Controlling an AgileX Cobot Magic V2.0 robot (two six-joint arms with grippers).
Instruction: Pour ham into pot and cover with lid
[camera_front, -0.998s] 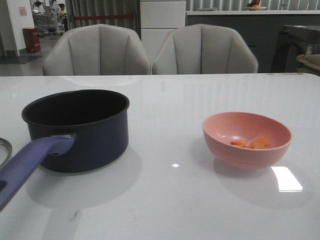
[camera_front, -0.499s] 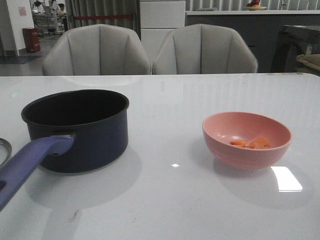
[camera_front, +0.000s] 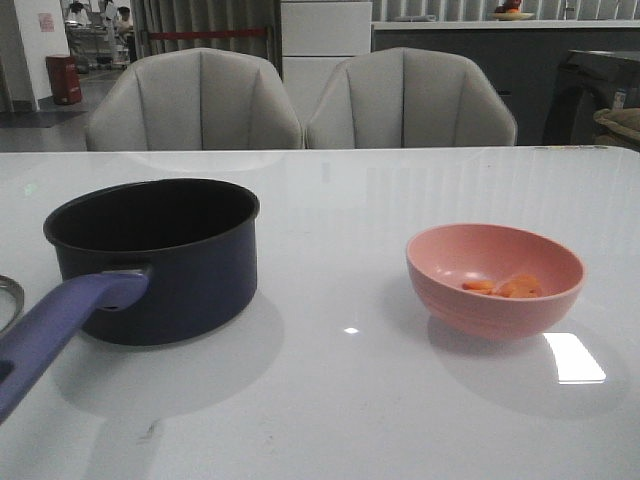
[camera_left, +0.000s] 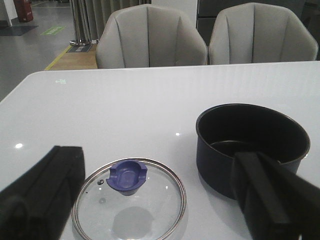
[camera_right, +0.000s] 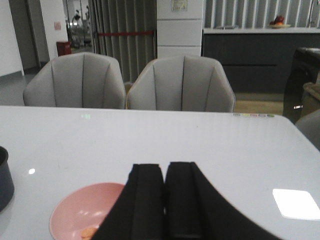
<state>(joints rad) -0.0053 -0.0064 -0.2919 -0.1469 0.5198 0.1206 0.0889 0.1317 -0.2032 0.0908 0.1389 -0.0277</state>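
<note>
The dark navy pot (camera_front: 150, 262) stands at the table's left, black inside and empty, its purple-blue handle (camera_front: 60, 322) pointing toward me. Several orange-pink ham slices (camera_front: 505, 287) lie in a salmon-pink bowl (camera_front: 470, 255) at the right. The glass lid (camera_left: 150, 220) with its blue knob (camera_left: 126, 175) lies flat on the table beside the pot (camera_left: 220, 150); only its rim (camera_front: 6, 292) shows in the front view. My left gripper (camera_left: 156, 159) is open, above and on the near side of the lid. My right gripper (camera_right: 165, 167) is shut and empty, on the near side of the bowl (camera_right: 80, 210), where one ham slice (camera_right: 89, 232) shows.
Two grey chairs (camera_front: 300, 100) stand behind the white table's far edge (camera_front: 320, 152). A bright light patch (camera_front: 573, 358) reflects on the table right of the bowl. Neither arm shows in the front view.
</note>
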